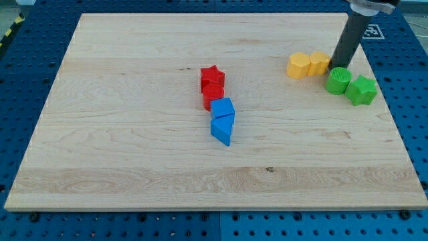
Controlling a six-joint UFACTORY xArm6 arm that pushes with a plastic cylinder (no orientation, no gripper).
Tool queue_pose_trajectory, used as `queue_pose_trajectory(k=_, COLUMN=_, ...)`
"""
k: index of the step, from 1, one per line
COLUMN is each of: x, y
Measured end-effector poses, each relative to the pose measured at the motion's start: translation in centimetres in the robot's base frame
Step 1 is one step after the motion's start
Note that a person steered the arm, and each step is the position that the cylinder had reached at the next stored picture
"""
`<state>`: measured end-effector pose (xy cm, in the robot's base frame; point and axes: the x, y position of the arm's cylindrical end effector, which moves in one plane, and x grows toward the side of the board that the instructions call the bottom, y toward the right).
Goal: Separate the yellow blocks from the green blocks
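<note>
The two yellow blocks (308, 64) sit side by side at the far right of the worktop (134, 154), the left one squarish, the right one roughly heart-shaped. Just right and nearer lie the green round block (338, 80) and, touching it, the green star block (362, 90). My tip (335, 67) stands in the narrow gap between the right yellow block and the green round block, seemingly touching both. The tool is a plain rod, so it neither opens nor closes and holds nothing.

To do this well, I judge a steady sideways push best: drive one colour group off squarely through its middle so it doesn't spin. The red blocks (212, 86) and blue blocks (223, 120) lie mid-worktop, close together.
</note>
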<state>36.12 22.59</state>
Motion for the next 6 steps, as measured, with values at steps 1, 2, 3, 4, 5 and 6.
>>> queue_pose_trajectory(k=1, x=-1.8, y=-0.4)
queue_pose_trajectory(k=2, x=-2.0, y=-2.4)
queue_pose_trajectory(k=3, x=-2.0, y=-5.0)
queue_pose_trajectory(k=4, x=-2.0, y=-5.6)
queue_pose_trajectory(k=5, x=-1.3, y=-5.6)
queue_pose_trajectory(k=6, x=-0.8, y=-5.6)
